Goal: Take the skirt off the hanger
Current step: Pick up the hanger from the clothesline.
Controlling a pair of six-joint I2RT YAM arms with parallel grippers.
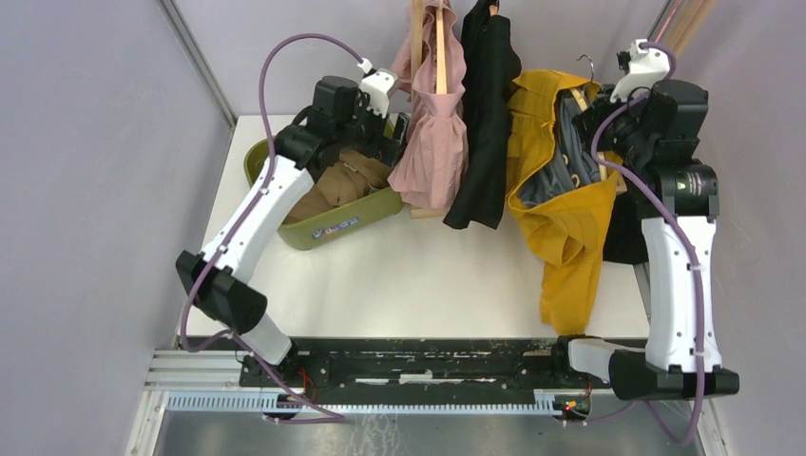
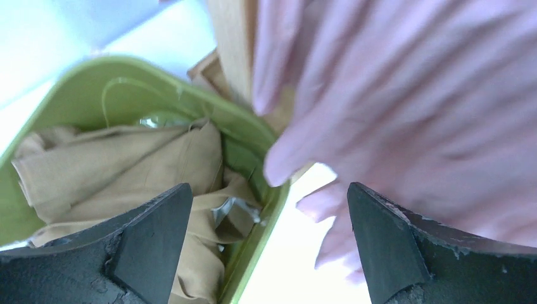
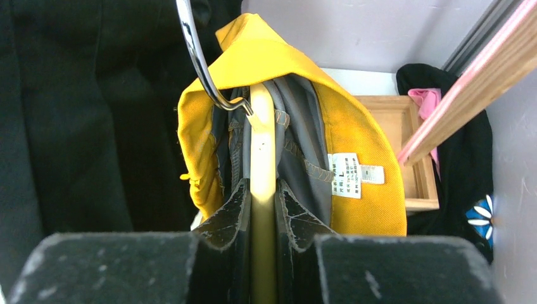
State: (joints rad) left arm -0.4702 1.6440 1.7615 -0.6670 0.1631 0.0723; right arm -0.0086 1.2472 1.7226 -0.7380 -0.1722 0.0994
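Note:
A mustard-yellow skirt (image 1: 563,209) with grey lining hangs on a wooden hanger (image 3: 261,145) with a metal hook (image 3: 193,50). Its lower part trails down onto the table. My right gripper (image 3: 261,190) is shut on the hanger's wooden bar, just below the hook, and the skirt's waistband (image 3: 373,139) drapes around it. In the top view it sits at the skirt's right side (image 1: 608,122). My left gripper (image 2: 269,215) is open and empty, above the rim of a green bin (image 2: 82,82) and beside a pink pleated skirt (image 2: 411,95).
The green bin (image 1: 323,230) holds a tan garment (image 1: 342,185). The pink skirt (image 1: 432,142) and a black garment (image 1: 485,114) hang from a wooden rack between the arms. A wooden box (image 3: 405,145) and black cloth (image 3: 468,164) lie at the far right.

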